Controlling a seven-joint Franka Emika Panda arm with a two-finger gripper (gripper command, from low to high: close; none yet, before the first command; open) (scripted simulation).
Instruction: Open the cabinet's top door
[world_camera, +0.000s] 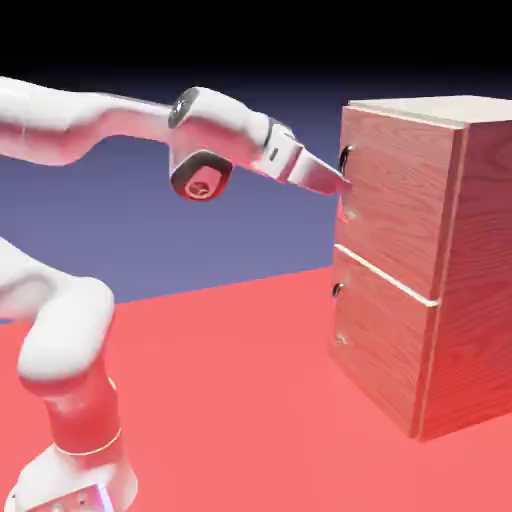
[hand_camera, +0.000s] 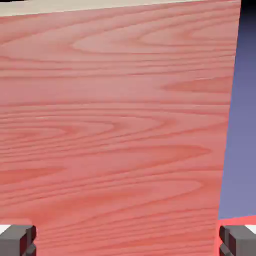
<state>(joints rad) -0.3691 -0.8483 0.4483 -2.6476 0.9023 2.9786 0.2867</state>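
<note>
The cabinet (world_camera: 450, 260) stands at the exterior view's right, light-brown wood grain with a pale top. Its top door (world_camera: 395, 205) looks shut, and a small dark handle (world_camera: 346, 157) sits near its left edge. My gripper (world_camera: 344, 186) reaches the door face just below the handle's dark upper end. Whether the handle lies between the fingers I cannot tell. In the hand view the top door (hand_camera: 115, 125) fills the picture and no handle shows. My gripper (hand_camera: 127, 242) is open there, its grey fingertips (hand_camera: 17, 240) far apart at the bottom corners.
Under the top door sits the lower door (world_camera: 385, 345) with its own small handle (world_camera: 338, 290). The cabinet stands on the red table (world_camera: 230, 400). My arm's base (world_camera: 70, 470) rises at the lower left.
</note>
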